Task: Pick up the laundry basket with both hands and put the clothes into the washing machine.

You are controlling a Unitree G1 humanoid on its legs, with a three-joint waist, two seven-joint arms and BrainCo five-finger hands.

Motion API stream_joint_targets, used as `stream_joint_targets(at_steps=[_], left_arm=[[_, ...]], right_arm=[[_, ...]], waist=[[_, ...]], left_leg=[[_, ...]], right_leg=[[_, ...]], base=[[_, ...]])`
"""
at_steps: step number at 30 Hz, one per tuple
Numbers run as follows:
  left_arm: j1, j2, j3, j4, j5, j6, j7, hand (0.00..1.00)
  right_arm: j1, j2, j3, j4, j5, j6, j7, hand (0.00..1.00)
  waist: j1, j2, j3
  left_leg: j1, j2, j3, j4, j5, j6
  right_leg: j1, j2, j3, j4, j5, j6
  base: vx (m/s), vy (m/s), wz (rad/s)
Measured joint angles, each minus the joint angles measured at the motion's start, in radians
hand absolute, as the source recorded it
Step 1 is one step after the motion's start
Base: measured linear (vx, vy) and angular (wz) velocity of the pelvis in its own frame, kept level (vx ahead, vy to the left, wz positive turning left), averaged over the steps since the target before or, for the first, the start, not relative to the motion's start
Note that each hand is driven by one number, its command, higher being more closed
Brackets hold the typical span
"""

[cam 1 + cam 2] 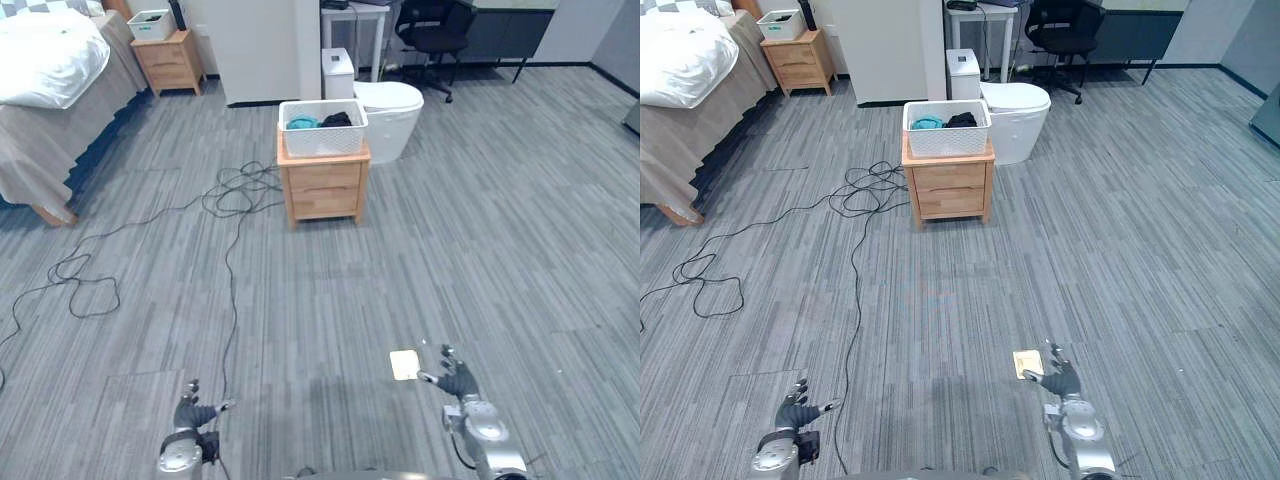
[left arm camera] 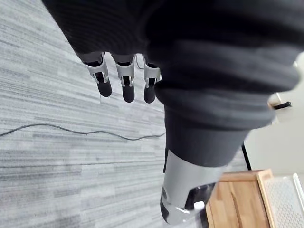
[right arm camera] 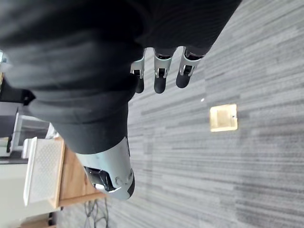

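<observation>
While the left hand is hanging low, fingers loose and empty, the laundry basket is sitting well ahead, filling the top of the wooden nightstand edge to edge, long axis crosswise, about equally far from the right hand, likewise slack and empty. Grey carpet is lying between.

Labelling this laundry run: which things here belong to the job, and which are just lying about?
Job: white plastic mesh laundry basket on the light wooden two-drawer stand; teal and black clothes in it; left hand and right hand, both open.
Lying about: white toilet behind the stand; white-sheeted bed; black office chair; square brass floor plate.
</observation>
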Motion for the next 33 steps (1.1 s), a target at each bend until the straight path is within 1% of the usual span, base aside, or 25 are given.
stream_joint_targets(at_steps=[2, 3, 6, 10, 14, 17, 21, 23, 25, 27, 28, 29, 30, 31, 32, 33], left_arm=[[0.006, 0.000, 0.000, 0.016, -0.007, 0.002, -0.002, 0.00], [0.005, 0.000, 0.000, 0.021, -0.008, 0.008, -0.002, 0.00], [0.005, -0.001, 0.000, 0.034, -0.008, 0.009, -0.012, 0.00], [0.005, -0.009, -0.002, 0.052, -0.009, 0.010, -0.022, 0.00], [0.014, -0.030, -0.005, 0.055, -0.020, 0.014, -0.024, 0.00], [0.023, -0.041, -0.008, 0.056, -0.020, 0.014, -0.024, 0.00], [0.024, -0.042, -0.008, 0.056, -0.052, 0.017, -0.022, 0.00], [0.022, -0.042, -0.007, 0.051, -0.066, 0.018, -0.022, 0.00], [0.008, -0.042, -0.003, 0.049, -0.085, 0.018, -0.020, 0.00], [0.004, -0.043, -0.001, 0.037, -0.088, 0.018, -0.020, 0.00], [0.005, -0.044, 0.001, 0.018, -0.095, 0.018, -0.019, 0.00], [0.005, -0.044, 0.001, -0.003, -0.096, 0.019, -0.018, 0.00], [0.004, -0.045, 0.001, -0.014, -0.098, 0.018, -0.018, 0.00], [0.000, -0.045, 0.001, -0.040, -0.117, 0.017, -0.015, 0.00], [0.000, -0.044, 0.001, -0.045, -0.117, 0.017, -0.015, 0.00], [-0.002, -0.042, -0.004, -0.047, -0.120, 0.017, -0.013, 0.00]], right_arm=[[0.001, -0.002, -0.004, 0.016, 0.002, 0.007, 0.000, 0.00], [0.001, -0.003, -0.006, 0.034, 0.003, 0.011, 0.000, 0.00], [-0.001, -0.002, -0.028, 0.068, 0.010, 0.014, 0.002, 0.00], [-0.001, -0.003, -0.068, 0.105, 0.011, 0.020, 0.000, 0.00], [-0.001, -0.002, -0.081, 0.118, 0.021, 0.039, -0.002, 0.00], [-0.001, 0.002, -0.107, 0.118, 0.036, 0.039, -0.003, 0.00], [-0.002, 0.006, -0.120, 0.118, 0.055, 0.039, -0.005, 0.00], [-0.012, 0.010, -0.120, 0.118, 0.062, 0.039, -0.006, 0.00], [-0.040, 0.017, -0.121, 0.118, 0.077, 0.039, -0.010, 0.00], [-0.062, 0.022, -0.122, 0.118, 0.084, 0.039, -0.020, 0.00], [-0.074, 0.022, -0.124, 0.117, 0.086, 0.039, -0.027, 0.00], [-0.082, 0.024, -0.138, 0.117, 0.088, 0.039, -0.027, 0.00], [-0.084, 0.023, -0.143, 0.115, 0.089, 0.039, -0.028, 0.00], [-0.084, 0.022, -0.142, 0.114, 0.092, 0.039, -0.030, 0.00], [-0.085, 0.024, -0.139, 0.114, 0.093, 0.039, -0.030, 0.00], [-0.086, 0.031, -0.135, 0.106, 0.098, 0.040, -0.030, 0.00]], waist=[[-0.003, 0.001, -0.003], [-0.003, -0.001, -0.006], [-0.002, -0.001, -0.006], [-0.003, -0.001, -0.006], [-0.002, 0.000, -0.006], [-0.002, 0.001, -0.005], [-0.001, -0.006, 0.006], [0.000, -0.007, 0.011], [0.001, -0.014, 0.040], [0.011, -0.017, 0.057], [0.016, -0.015, 0.067], [0.022, -0.011, 0.071], [0.024, -0.009, 0.073], [0.023, -0.011, 0.092], [0.025, -0.010, 0.100], [0.024, -0.004, 0.114]], left_leg=[[0.003, 0.000, 0.000, -0.008, 0.004, -0.001], [0.003, -0.001, -0.002, -0.014, 0.009, -0.007], [0.003, -0.002, -0.011, -0.030, 0.020, -0.016], [0.008, -0.002, -0.021, -0.042, 0.030, -0.002], [0.008, -0.004, -0.020, -0.046, 0.033, 0.002], [0.010, -0.005, -0.019, -0.066, 0.045, 0.020], [0.003, -0.005, -0.013, -0.065, 0.045, 0.020], [-0.020, -0.004, -0.007, -0.057, 0.043, 0.021], [-0.067, 0.000, 0.006, -0.003, 0.017, 0.039], [-0.115, 0.007, 0.021, 0.063, -0.024, 0.042], [-0.147, 0.013, 0.030, 0.114, -0.057, 0.046], [-0.181, 0.018, 0.036, 0.168, -0.096, 0.049], [-0.197, 0.020, 0.036, 0.194, -0.117, 0.049], [-0.208, 0.018, 0.036, 0.250, -0.166, 0.064], [-0.206, 0.015, 0.034, 0.257, -0.182, 0.070], [-0.183, 0.013, 0.027, 0.258, -0.197, 0.087]], right_leg=[[0.000, 0.001, 0.000, -0.002, 0.000, 0.000], [0.000, 0.001, -0.002, -0.006, 0.003, -0.001], [0.002, 0.001, -0.012, -0.020, 0.010, 0.007], [0.005, 0.002, -0.025, -0.020, 0.010, 0.006], [0.005, 0.002, -0.024, -0.025, 0.017, -0.004], [0.001, 0.004, -0.025, -0.032, 0.022, -0.010], [-0.010, 0.004, -0.024, -0.034, 0.022, -0.011], [-0.032, 0.004, -0.021, -0.032, 0.023, -0.010], [-0.058, 0.003, -0.011, -0.028, 0.027, -0.007], [-0.080, 0.003, 0.004, -0.021, 0.027, -0.002], [-0.100, 0.002, 0.009, -0.003, 0.010, 0.016], [-0.140, -0.003, 0.007, 0.056, -0.027, 0.028], [-0.165, -0.007, 0.005, 0.107, -0.055, 0.038], [-0.223, -0.024, -0.008, 0.257, -0.111, 0.069], [-0.251, -0.035, -0.028, 0.327, -0.122, 0.080], [-0.336, -0.058, -0.076, 0.502, -0.134, 0.086]], base=[[0.00, 0.000, 0.00], [0.01, -0.027, 0.05], [0.00, -0.028, 0.09], [-0.01, -0.019, 0.09], [-0.02, -0.007, -0.01], [-0.05, -0.016, 0.00], [-0.05, -0.019, -0.01], [-0.03, -0.016, -0.07], [0.00, -0.004, -0.17], [0.03, 0.009, -0.24], [0.05, 0.028, -0.21], [0.06, 0.044, -0.19], [0.10, 0.064, -0.10], [0.10, 0.069, -0.07], [0.12, 0.087, -0.06], [0.11, 0.076, 0.00]])
